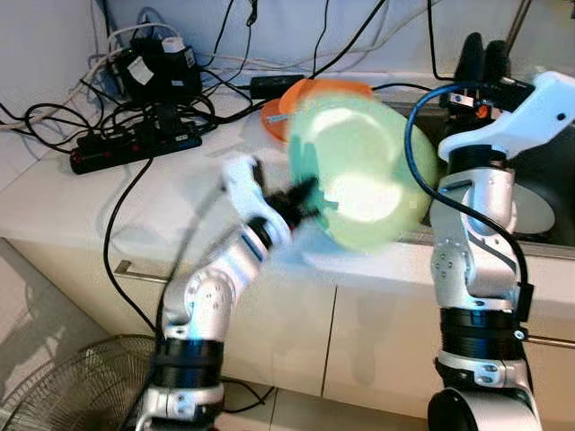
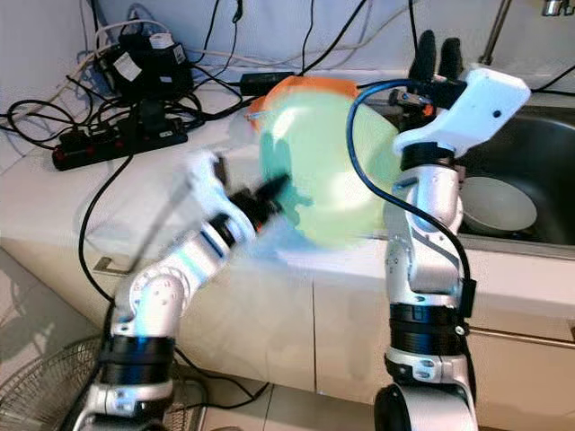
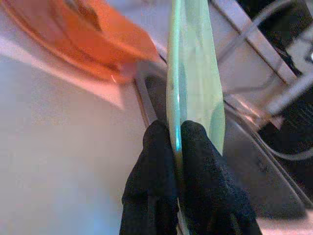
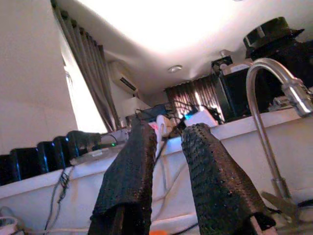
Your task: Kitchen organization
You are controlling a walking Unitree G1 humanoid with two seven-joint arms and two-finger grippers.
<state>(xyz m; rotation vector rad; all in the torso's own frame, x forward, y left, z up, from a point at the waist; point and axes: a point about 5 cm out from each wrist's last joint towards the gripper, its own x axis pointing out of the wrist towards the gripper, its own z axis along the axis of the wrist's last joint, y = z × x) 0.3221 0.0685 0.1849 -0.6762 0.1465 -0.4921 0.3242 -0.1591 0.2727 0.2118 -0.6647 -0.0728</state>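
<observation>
The left gripper (image 3: 178, 134) is carrying a green plate (image 1: 359, 175), jaws pinching its rim, above the counter (image 1: 72, 202) beside an orange plate (image 1: 314, 94), probably needing setting down, while the right gripper (image 4: 168, 147) is hovering with jaws slightly parted.

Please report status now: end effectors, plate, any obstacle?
Left end effector shut on green plate. Right end effector open, raised. Orange plate behind, on counter.
</observation>
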